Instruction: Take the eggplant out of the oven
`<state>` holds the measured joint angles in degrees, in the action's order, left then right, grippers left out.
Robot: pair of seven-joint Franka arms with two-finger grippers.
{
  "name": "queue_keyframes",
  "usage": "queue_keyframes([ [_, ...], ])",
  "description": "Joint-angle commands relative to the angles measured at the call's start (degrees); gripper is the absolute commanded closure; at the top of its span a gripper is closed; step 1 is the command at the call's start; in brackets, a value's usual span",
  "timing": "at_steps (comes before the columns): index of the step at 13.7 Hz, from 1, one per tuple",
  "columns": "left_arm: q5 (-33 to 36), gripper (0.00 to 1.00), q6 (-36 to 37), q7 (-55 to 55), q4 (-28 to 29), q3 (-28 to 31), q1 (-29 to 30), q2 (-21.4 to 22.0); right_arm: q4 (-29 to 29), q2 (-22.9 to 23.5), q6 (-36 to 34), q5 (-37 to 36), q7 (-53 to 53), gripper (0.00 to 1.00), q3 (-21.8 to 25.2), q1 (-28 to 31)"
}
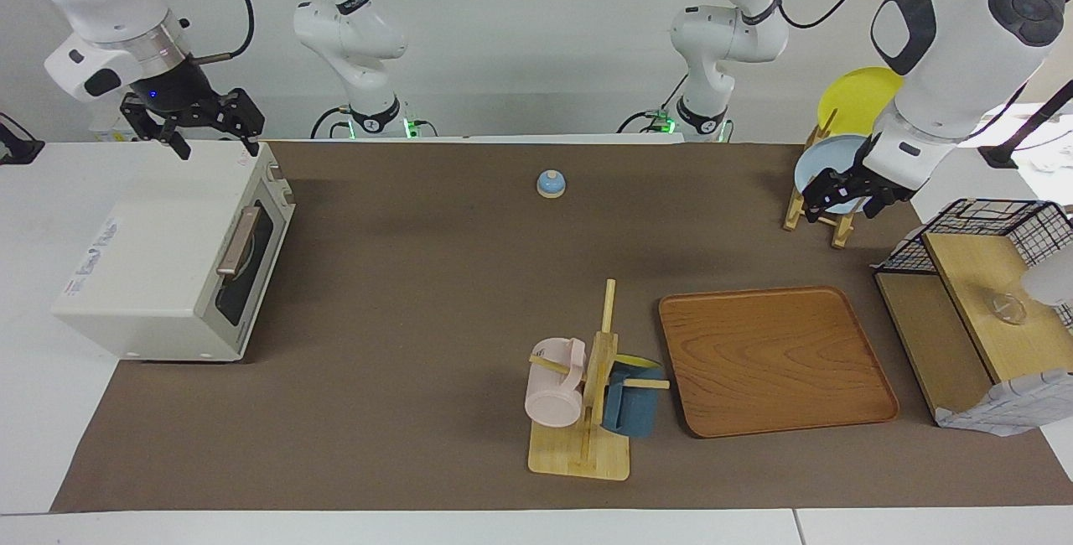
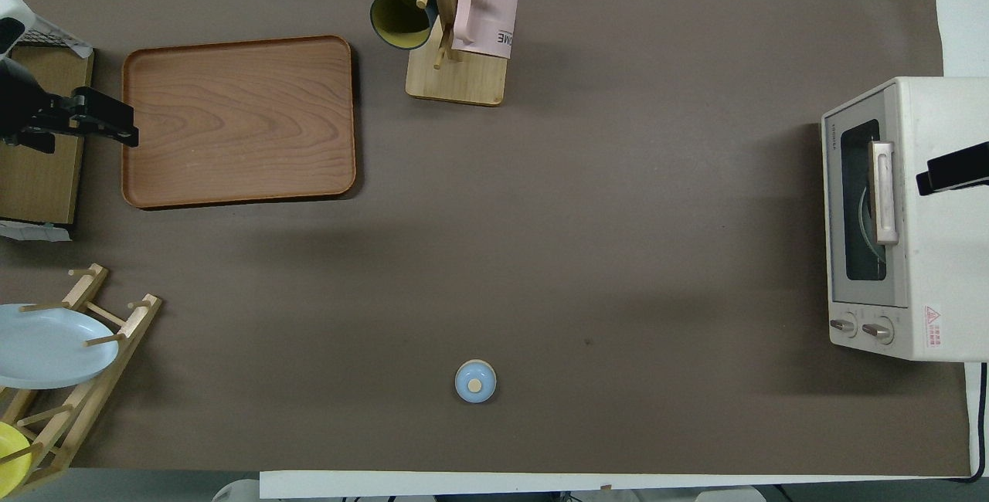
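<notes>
The cream-white oven (image 1: 159,264) stands at the right arm's end of the table, its dark glass door (image 2: 861,208) closed, tan handle across it. The eggplant is not in sight; only a pale curved edge shows through the window. My right gripper (image 1: 216,147) is open and empty, raised over the oven's top; one of its fingers (image 2: 952,170) shows in the overhead view. My left gripper (image 1: 847,199) is open and empty, raised near the wooden tray at the left arm's end.
A wooden plate rack (image 1: 817,210) holds a blue plate (image 2: 46,344) and a yellow one. A wooden tray (image 1: 775,359), a mug tree (image 1: 587,398) with pink and blue mugs, a small blue bell (image 1: 551,184) and a wire basket shelf (image 1: 981,277) also stand on the brown mat.
</notes>
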<state>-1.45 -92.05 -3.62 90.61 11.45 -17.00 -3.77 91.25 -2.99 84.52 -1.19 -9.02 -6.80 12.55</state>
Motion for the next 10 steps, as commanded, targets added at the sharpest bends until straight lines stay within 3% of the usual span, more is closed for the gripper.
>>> queue_keyframes([
  [1, -1.2, 0.00, 3.0, -0.1, 0.0, 0.2, -0.1, 4.8, -1.4, 0.4, -0.8, -0.4, 0.8, 0.00, -0.4, 0.1],
  [6, -0.7, 0.00, 3.2, 0.0, 0.8, 0.2, -0.1, 5.5, 0.9, -0.6, -0.2, -0.3, 0.2, 0.00, -0.6, 0.0],
  [7, -0.7, 0.00, 3.1, 0.1, 0.9, 0.1, -0.1, 5.8, 2.9, -1.4, 1.6, -0.3, -1.4, 0.07, -0.6, 0.1],
  [8, -0.7, 0.00, 2.8, 0.1, 0.9, 0.2, -0.1, 5.8, 6.4, -2.8, 4.0, -0.3, -5.8, 0.61, -0.5, 0.4],
  [9, -0.7, 0.00, 3.0, 0.1, 0.9, 0.2, -0.1, 5.8, 10.7, -4.2, 6.1, -0.3, -9.1, 0.86, -0.4, 0.6],
  [10, -0.7, 0.00, 3.0, 0.1, 1.0, 0.2, -0.1, 5.9, 13.2, -4.4, 9.8, -0.7, -9.1, 1.00, -0.2, 0.6],
])
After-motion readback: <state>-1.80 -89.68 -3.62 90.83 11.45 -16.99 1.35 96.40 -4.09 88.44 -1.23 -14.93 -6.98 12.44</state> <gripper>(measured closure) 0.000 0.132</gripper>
